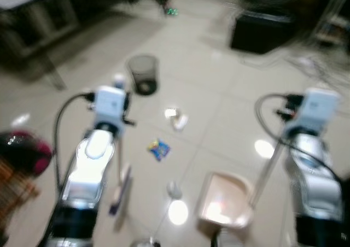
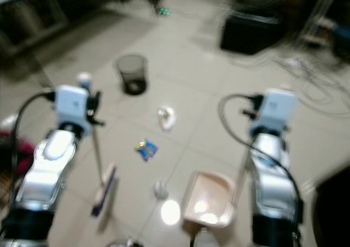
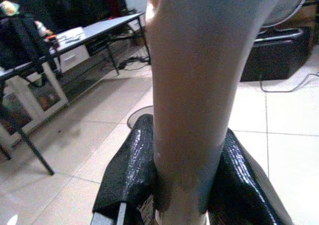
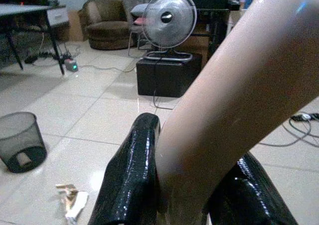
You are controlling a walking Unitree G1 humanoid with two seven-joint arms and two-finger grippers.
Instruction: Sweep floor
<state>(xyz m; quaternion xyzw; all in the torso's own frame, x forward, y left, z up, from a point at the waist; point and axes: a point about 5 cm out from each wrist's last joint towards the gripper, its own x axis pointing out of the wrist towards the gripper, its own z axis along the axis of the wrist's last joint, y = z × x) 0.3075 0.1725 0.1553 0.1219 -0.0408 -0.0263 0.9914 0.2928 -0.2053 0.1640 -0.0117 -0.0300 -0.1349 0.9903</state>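
The left gripper [image 3: 182, 185] clamps the pale broom handle [image 3: 194, 85]; its purple-bristled broom head [image 2: 104, 189] hangs just above the pale tiled floor [image 2: 208, 94]. The right gripper [image 4: 187, 185] grips the beige dustpan's handle [image 4: 239, 100], with the dustpan [image 2: 210, 200] just above the floor beside a small white ball [image 2: 159, 189]. Ahead lie a blue-yellow wrapper [image 2: 146, 148] and crumpled white paper [image 2: 166, 116], open tiles around them. A black mesh bin [image 2: 132, 72] stands beyond.

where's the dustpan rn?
In the head views the dustpan is just above the floor low and right of centre, held by the right gripper, with the blue wrapper ahead to its left.
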